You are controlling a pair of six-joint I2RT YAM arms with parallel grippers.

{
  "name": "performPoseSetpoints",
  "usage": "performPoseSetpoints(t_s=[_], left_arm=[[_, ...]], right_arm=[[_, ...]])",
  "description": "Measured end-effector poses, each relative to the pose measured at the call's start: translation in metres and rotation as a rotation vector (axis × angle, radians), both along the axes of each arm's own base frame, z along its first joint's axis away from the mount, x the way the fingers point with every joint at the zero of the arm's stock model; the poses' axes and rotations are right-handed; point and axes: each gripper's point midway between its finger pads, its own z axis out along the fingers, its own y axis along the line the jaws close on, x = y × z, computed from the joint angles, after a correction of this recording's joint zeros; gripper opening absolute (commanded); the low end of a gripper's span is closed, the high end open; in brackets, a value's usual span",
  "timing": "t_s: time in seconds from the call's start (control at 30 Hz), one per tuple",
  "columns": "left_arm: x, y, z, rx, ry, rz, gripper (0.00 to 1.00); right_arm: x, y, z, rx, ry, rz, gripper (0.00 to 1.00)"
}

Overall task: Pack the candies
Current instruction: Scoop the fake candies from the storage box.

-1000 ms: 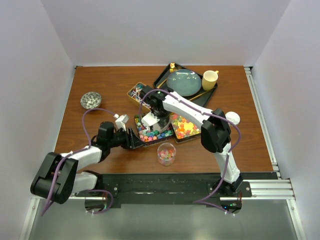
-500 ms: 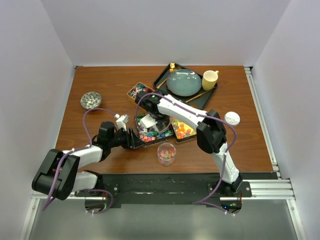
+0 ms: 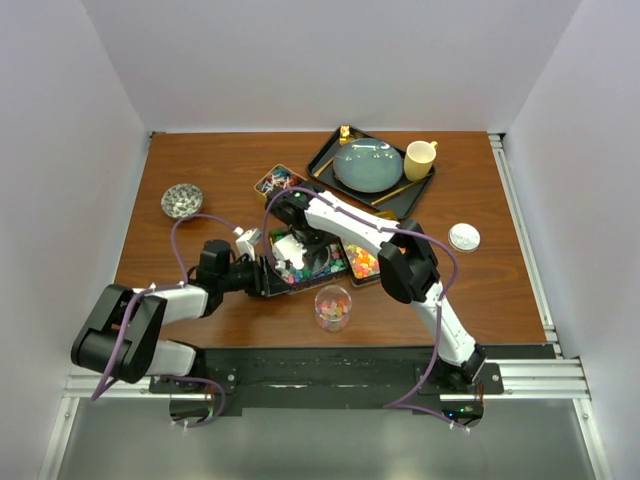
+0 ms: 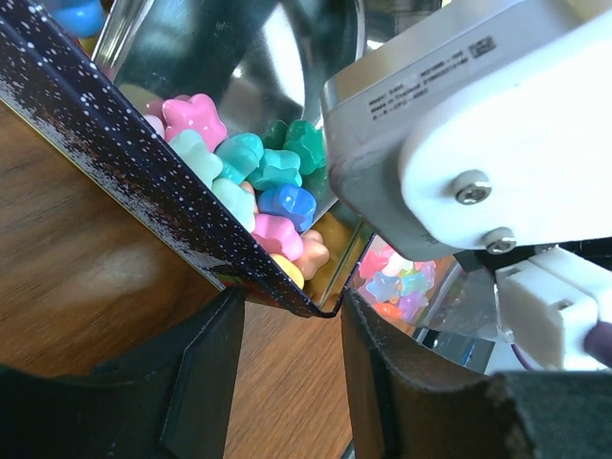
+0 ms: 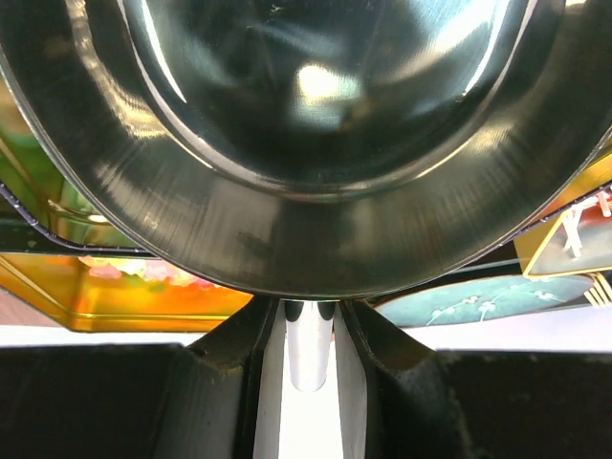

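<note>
The left gripper clamps the near corner of a tin full of multicoloured candies. Over that tin the right gripper is clenched on the handle of a steel scoop. More candies lie in a second tin alongside and in the jar

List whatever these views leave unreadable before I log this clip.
- Right wrist view: the metal scoop, gripped by the right hand, fills the upper part of the frame, hiding everything beneath.
- Top view: the right arm covers that hand and much of the tin; the candies there are too small to sort.
- Left wrist view: the right arm blocks the tin's far side.
</note>
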Motion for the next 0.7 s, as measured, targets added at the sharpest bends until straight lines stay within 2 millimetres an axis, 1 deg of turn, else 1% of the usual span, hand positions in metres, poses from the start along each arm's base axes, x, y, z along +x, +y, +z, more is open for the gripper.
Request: performPoseSetpoints(t_s=[0.13, 0.3, 0.37, 0.47, 0.6, 0.7], left_arm=[[0.000, -0.001, 0.000, 0.001, 0.015, -0.007, 0.49], [0.001, 0.000, 0.000, 0.024, 0.027, -0.024, 0.54], [0.002, 0.001, 0.000, 0.041, 0.031, -0.036, 0.55], [0.000, 0.005, 0.000, 0.062, 0.048, -0.051, 0.56], [-0.002, 0.017, 0.002, 0.080, 0.070, -0.046, 0.57], [0.001, 0.031, 0.007, 0.086, 0.088, -0.013, 0.57]], right_arm=[[-0.001, 0.000, 0.000, 0.009, 0.007, -0.020, 0.00], [-0.004, -0.004, -0.007, 0.057, 0.071, -0.059, 0.00], [-0.010, -0.010, -0.009, 0.082, 0.108, -0.080, 0.00], [-0.025, -0.015, -0.009, 0.118, 0.168, -0.115, 0.00], [-0.039, -0.011, -0.009, 0.186, 0.234, -0.173, 0.00], [-0.052, -0.006, -0.009, 0.252, 0.293, -0.224, 0.00]])
